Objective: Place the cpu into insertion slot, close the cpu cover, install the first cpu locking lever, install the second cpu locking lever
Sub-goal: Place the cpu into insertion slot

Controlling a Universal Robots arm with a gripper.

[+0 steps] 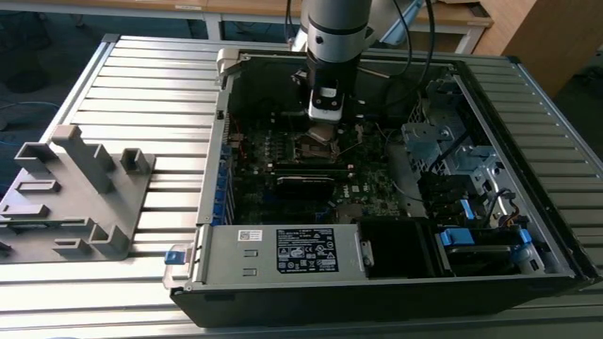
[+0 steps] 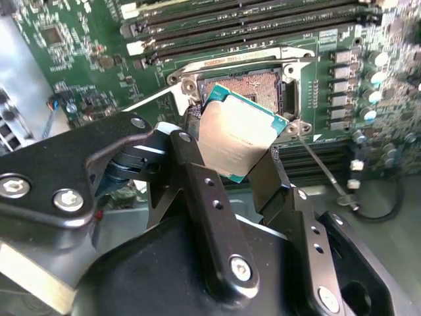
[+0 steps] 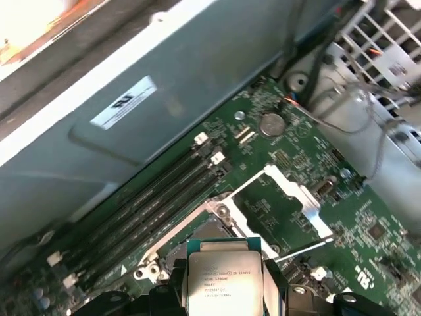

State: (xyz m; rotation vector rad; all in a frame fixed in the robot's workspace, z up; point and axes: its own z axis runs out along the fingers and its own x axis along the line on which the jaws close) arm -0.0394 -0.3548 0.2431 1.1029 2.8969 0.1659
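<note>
Your gripper (image 2: 227, 153) is clenched on the cpu (image 2: 240, 135): two flat black fingers (image 2: 197, 191), studded with screws, pinch opposite edges of the square chip, whose dull silver lid sits on a thin green-rimmed base. You hold it tilted, with one corner over the insertion slot (image 2: 260, 84), a dark square socket with a fine-grained coppery pin field. Whether chip and socket touch cannot be told. The cpu cover (image 3: 306, 197), a bright stamped metal frame with a large square window, lies flipped open beside the slot. A locking lever (image 2: 322, 172), a thin bent wire rod, stands free off one corner of the slot. Beyond the slot, long narrow black memory slots (image 2: 250, 29) run across the green motherboard (image 2: 66, 39). In the exterior view the board lies in an open black tower case (image 1: 377, 304) with a grey sheet-metal power supply (image 1: 254, 251) along its near edge. The case rests on a ribbed aluminium table (image 1: 141, 78), and a blocky grey fixture (image 1: 75, 191) sits at the table's edge on the exterior view's left.
</note>
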